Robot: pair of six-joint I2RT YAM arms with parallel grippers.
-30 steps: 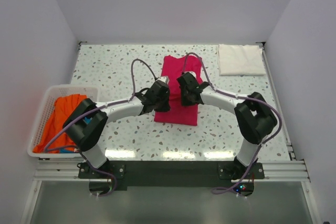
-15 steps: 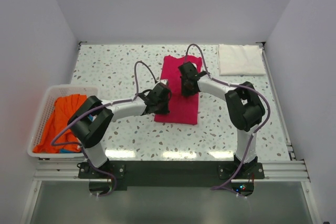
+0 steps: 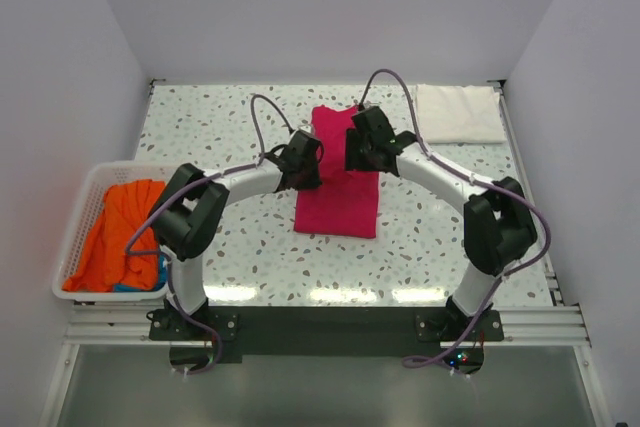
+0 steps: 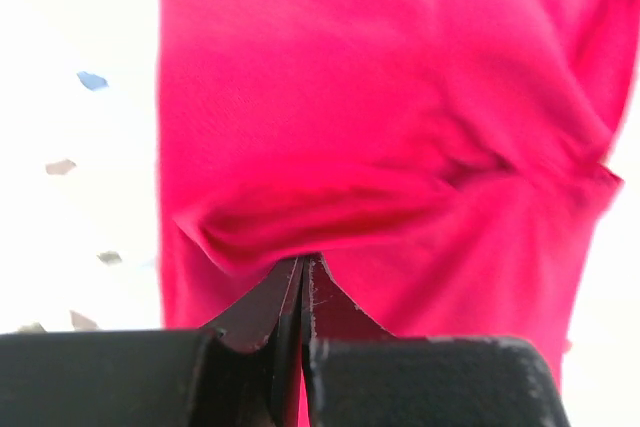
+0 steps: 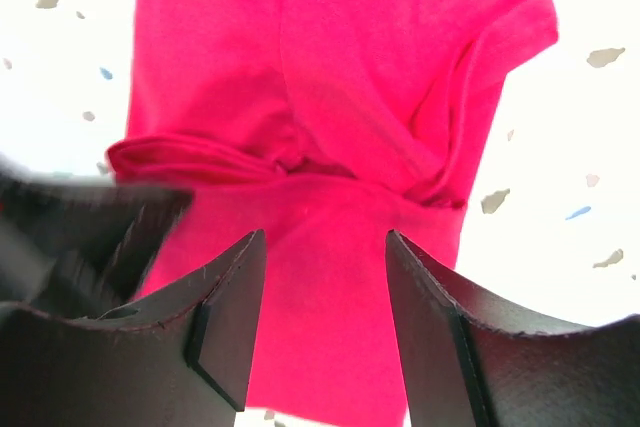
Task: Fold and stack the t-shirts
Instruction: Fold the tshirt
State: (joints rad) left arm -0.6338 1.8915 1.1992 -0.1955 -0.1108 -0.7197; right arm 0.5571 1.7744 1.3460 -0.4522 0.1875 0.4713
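Note:
The magenta-pink t-shirt (image 3: 336, 205) lies in a long folded strip at the table's middle. My left gripper (image 3: 304, 161) is at its left edge, shut on a raised fold of the cloth; in the left wrist view the fingertips (image 4: 302, 265) pinch the pink cloth (image 4: 330, 97). My right gripper (image 3: 362, 151) is open over the shirt's right side; in the right wrist view the gripper (image 5: 325, 247) hovers above the shirt (image 5: 340, 67), holding nothing. A white t-shirt (image 3: 458, 113) lies folded at the back right. Orange (image 3: 115, 232) and blue (image 3: 152, 273) shirts lie in the basket.
A white slotted basket (image 3: 78, 219) stands at the table's left edge. The left arm's gripper shows as a dark blur at the left of the right wrist view (image 5: 90, 237). White walls close in the table on three sides.
Both grippers have moved toward the far end of the pink shirt. The left one carries a fold of cloth with it. The right one has opened.

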